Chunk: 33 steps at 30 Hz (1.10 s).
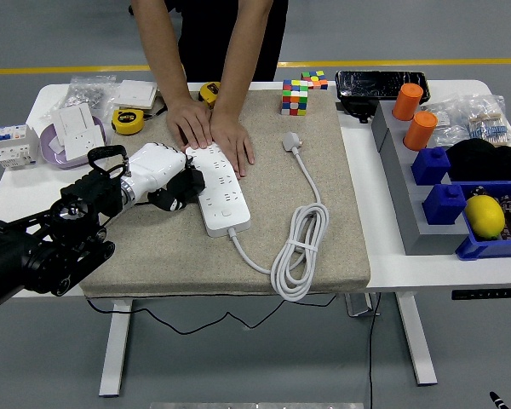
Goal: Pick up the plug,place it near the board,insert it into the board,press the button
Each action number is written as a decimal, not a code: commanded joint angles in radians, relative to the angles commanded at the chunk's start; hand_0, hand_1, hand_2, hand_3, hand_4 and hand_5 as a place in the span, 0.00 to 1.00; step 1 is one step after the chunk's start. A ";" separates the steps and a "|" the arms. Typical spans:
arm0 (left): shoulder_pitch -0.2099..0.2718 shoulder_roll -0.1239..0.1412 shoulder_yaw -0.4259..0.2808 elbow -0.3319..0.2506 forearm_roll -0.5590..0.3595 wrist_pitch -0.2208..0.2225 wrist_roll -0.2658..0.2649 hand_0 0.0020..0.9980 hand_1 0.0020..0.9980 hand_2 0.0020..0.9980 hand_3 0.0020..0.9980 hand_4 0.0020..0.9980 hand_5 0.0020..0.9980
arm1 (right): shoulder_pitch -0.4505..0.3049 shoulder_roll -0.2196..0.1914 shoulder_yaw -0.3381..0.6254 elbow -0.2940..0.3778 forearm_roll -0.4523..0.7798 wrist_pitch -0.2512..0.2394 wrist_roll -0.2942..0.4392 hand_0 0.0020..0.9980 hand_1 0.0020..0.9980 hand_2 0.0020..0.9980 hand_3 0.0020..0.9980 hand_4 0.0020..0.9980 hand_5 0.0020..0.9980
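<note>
Beige mat (341,221) on white table (460,268), grey floor (460,34), yellow line (60,70)

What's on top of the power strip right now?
A person's two hands press flat on the far end of the white power strip, covering what lies beneath. The robot's left hand sits against its left side. The sockets nearer the camera show bare; nothing is plugged in.
</note>
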 joint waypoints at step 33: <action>-0.018 0.014 -0.018 -0.007 -0.072 -0.054 -0.010 0.79 0.83 0.84 0.85 1.00 0.35 | 0.000 0.002 0.004 0.000 0.003 -0.001 0.001 0.96 0.86 0.80 0.80 1.00 1.00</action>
